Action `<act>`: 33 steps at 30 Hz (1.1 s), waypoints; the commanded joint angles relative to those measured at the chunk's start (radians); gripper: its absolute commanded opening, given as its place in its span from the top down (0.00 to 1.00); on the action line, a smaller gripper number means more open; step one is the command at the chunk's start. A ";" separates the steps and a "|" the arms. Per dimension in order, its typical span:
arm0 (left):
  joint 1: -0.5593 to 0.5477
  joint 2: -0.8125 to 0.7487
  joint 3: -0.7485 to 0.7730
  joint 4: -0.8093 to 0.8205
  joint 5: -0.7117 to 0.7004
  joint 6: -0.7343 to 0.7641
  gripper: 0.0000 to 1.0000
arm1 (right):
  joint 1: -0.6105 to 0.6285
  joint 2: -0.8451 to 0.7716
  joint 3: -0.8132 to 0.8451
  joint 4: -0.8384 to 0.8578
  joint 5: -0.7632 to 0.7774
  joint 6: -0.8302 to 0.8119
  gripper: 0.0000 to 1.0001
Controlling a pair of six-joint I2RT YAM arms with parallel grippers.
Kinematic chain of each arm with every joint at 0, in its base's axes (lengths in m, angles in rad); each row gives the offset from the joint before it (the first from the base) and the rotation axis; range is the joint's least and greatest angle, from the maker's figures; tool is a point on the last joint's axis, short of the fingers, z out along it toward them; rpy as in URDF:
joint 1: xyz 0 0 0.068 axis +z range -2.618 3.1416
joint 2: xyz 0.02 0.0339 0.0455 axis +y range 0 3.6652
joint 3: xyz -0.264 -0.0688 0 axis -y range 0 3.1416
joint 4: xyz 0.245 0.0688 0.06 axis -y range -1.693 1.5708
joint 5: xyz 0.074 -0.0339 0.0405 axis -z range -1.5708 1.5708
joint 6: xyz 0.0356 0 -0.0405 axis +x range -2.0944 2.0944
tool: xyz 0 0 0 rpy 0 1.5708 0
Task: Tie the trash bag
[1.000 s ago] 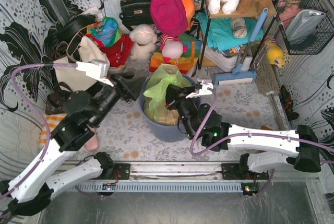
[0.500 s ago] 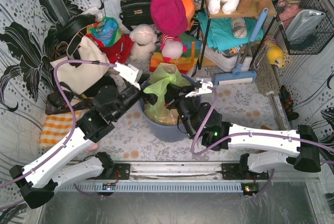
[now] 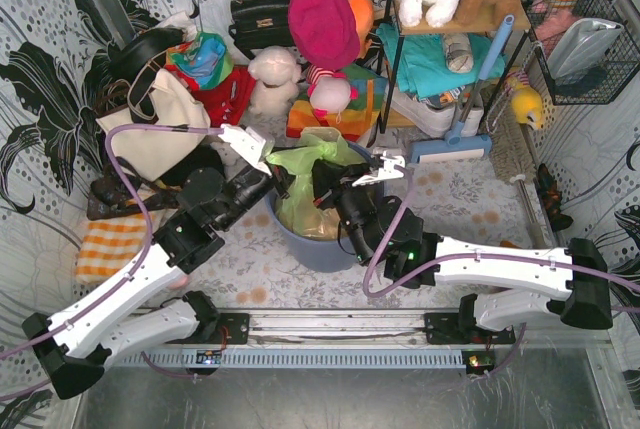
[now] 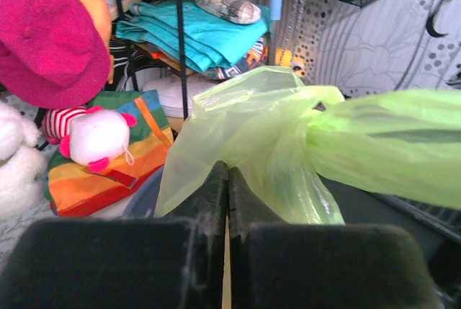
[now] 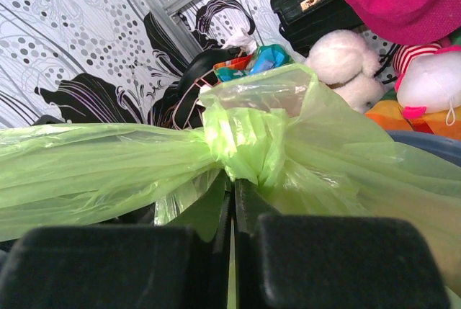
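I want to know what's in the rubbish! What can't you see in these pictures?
- Inside of the green bag: top view, its own crumpled plastic covers it.
- Most of the blue bin: top view, the bag and the right arm hide it.
- Whether the left pincer pinches plastic: left wrist view, its own fingers block the spot.

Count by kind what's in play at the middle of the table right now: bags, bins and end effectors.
Lime-green trash bag: 1
Blue-grey bin: 1, holding the bag
End effectors: 2, the left end effector and the right end effector, each pinched shut on the bag's plastic
Total: 4
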State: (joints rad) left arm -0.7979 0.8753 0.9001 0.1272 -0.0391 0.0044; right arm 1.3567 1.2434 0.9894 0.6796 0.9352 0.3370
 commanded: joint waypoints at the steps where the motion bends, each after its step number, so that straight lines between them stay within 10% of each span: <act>1: -0.003 -0.012 0.006 0.022 0.116 -0.010 0.99 | 0.004 0.014 -0.002 0.097 -0.001 -0.050 1.00; 21: -0.003 -0.158 -0.042 -0.078 0.215 -0.102 1.00 | 0.004 0.059 -0.080 0.398 0.004 -0.232 1.00; 26: -0.003 -0.143 -0.009 -0.113 0.015 -0.067 0.66 | 0.004 0.019 -0.107 0.378 0.014 -0.209 1.00; 33: -0.003 -0.126 0.007 -0.047 -0.145 -0.018 0.58 | 0.004 -0.014 -0.108 0.339 0.024 -0.201 1.00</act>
State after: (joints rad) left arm -0.7979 0.7364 0.8684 0.0032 -0.0475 -0.0616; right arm 1.3575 1.2648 0.8886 1.0023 0.9436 0.1406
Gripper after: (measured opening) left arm 0.400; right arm 0.003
